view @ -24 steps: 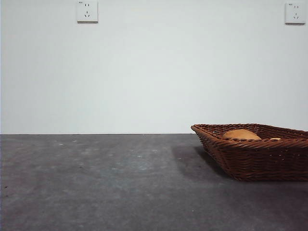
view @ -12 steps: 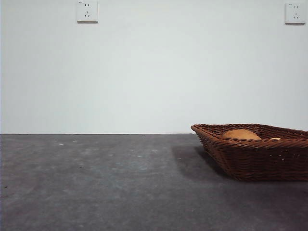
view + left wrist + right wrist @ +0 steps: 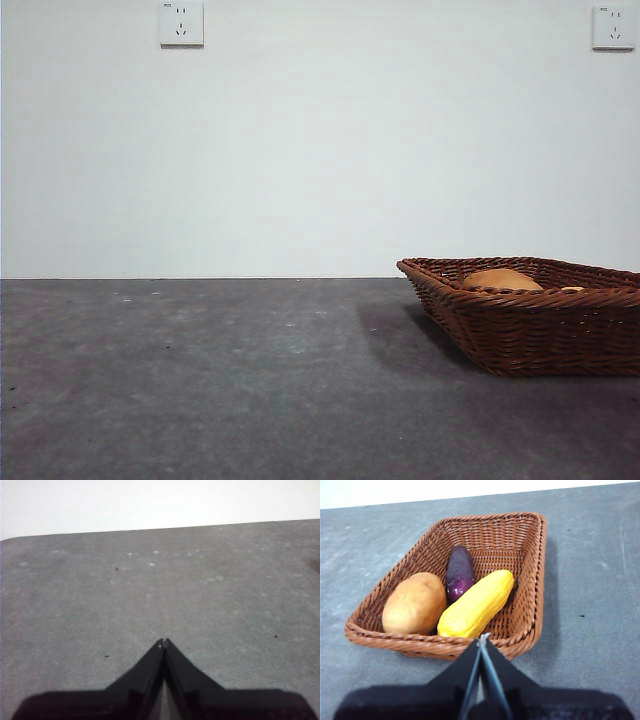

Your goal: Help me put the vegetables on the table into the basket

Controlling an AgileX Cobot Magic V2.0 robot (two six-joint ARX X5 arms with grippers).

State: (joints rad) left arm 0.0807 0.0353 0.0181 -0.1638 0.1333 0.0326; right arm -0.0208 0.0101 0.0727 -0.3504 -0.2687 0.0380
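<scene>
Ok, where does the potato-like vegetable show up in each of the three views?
Front view: only the rounded top of the potato shows above the near rim of the basket, at the right side.
Left wrist view: not in it; only table beyond the shut left gripper.
Right wrist view: potato lies in the basket beside the yellow vegetable.
Shared landmark: the basket's braided rim.

Three vegetables [image 3: 470, 592] (one basket [image 3: 530, 580])
</scene>
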